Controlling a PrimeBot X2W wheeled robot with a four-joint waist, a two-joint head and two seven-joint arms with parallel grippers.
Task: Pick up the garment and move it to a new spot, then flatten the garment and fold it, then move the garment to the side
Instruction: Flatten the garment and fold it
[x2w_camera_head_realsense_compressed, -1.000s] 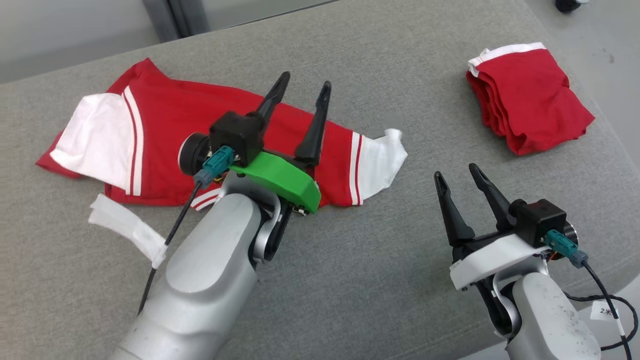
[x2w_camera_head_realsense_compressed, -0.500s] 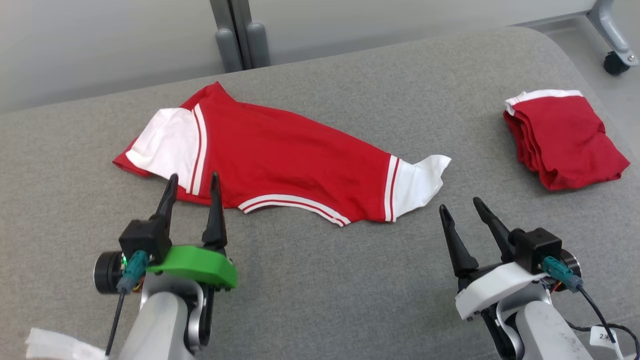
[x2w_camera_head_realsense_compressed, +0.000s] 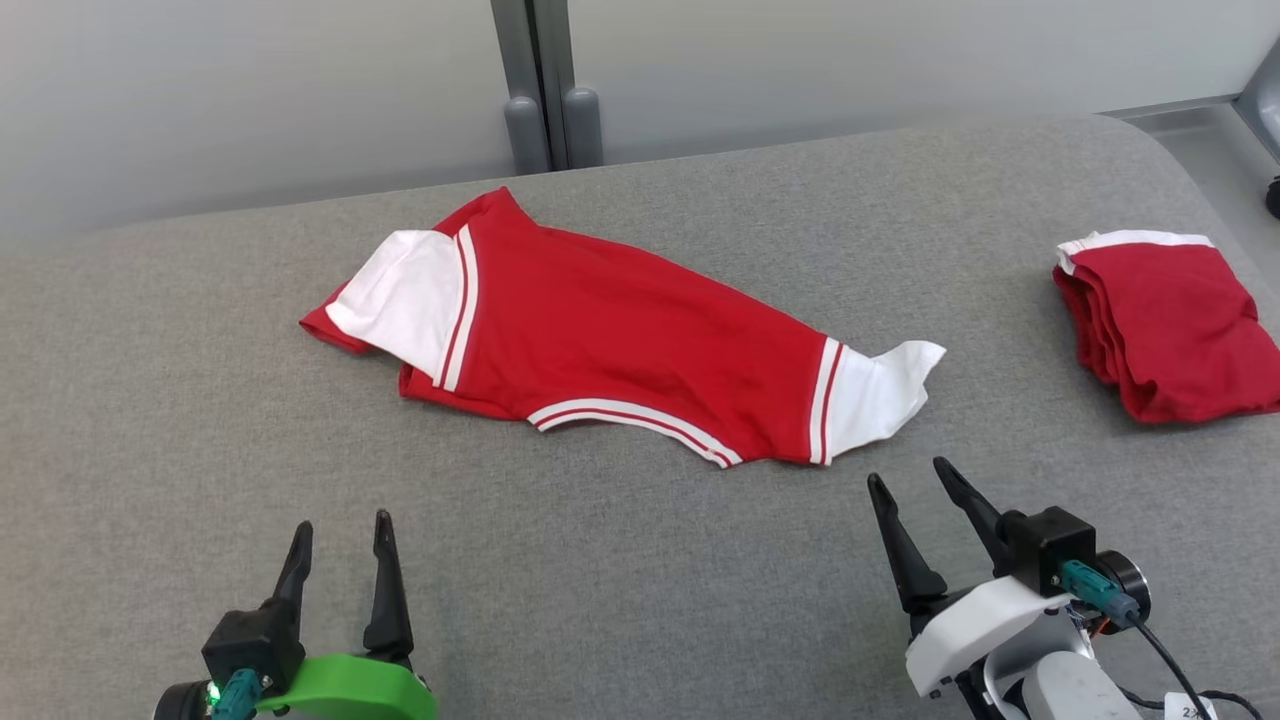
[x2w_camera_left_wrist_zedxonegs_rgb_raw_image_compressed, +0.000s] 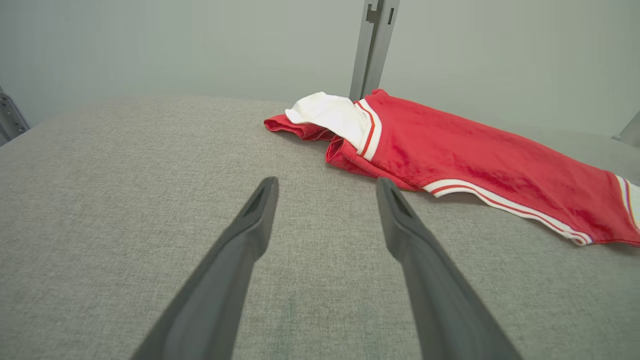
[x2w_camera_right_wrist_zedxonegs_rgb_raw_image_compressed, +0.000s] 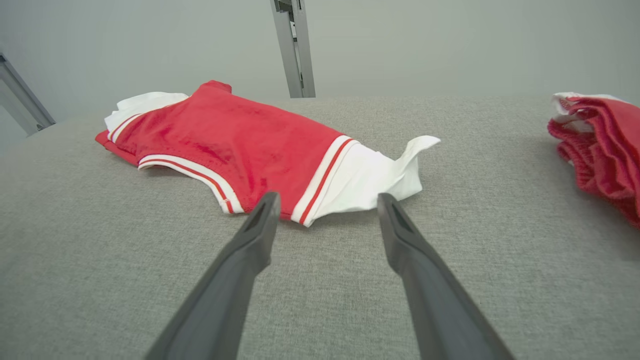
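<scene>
Garment, red with white sleeves, lies seemingly folded lengthwise; left hand and right hand gape empty.

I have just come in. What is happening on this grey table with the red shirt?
A two-armed robot is dealing with a red shirt with white sleeves. It lies in the middle of the grey table, and nothing holds it. The left gripper and the right gripper are both open and empty, near the table's front edge, short of the shirt. The sleeve on the robot's right has a curled-up tip. A folded red bundle sits apart at the far right.
</scene>
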